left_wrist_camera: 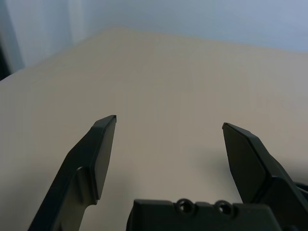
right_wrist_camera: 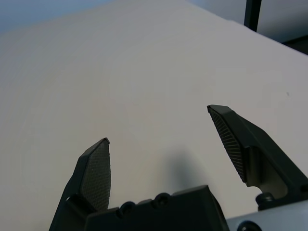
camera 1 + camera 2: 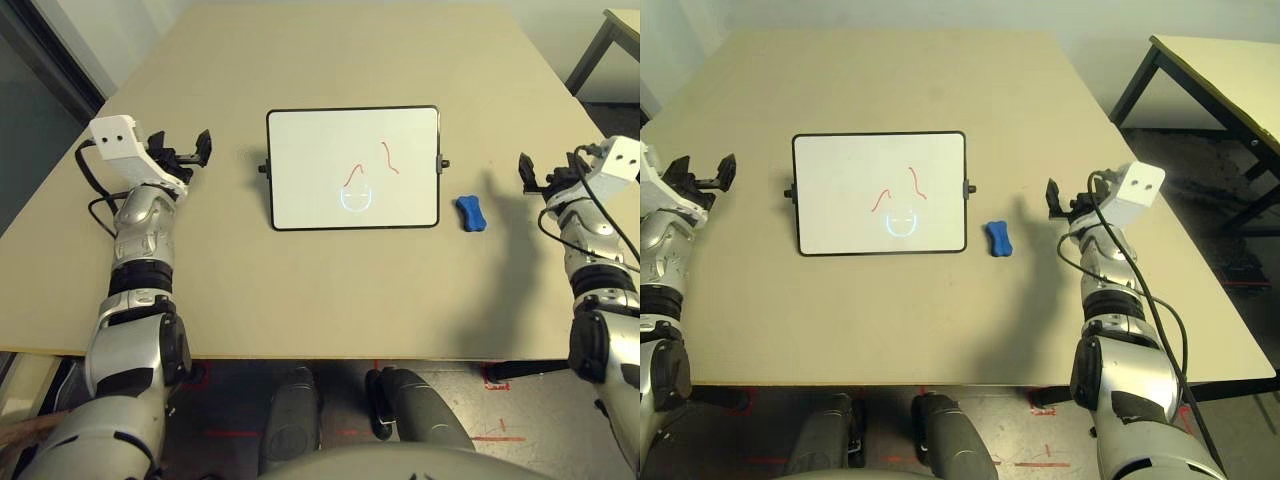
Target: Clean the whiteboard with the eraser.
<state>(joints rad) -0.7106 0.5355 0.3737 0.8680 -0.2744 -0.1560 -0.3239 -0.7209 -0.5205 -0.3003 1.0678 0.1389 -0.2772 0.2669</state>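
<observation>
Clearly the eraser [image 3: 470, 213], long axis running near-to-far just right of the whiteboard [image 3: 352, 167], lies left of the empty, spread-jawed right gripper [image 3: 534, 174], much nearer it than the equally spread left gripper [image 3: 195, 150].

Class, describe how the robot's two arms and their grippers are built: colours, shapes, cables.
Both arms are silver segments with black joints. Each wrist carries a white box with two small dark holes, and black cables loop along the forearms. The left gripper and right gripper each have two black, wedge-shaped fingers with finely ribbed inner pads.
</observation>
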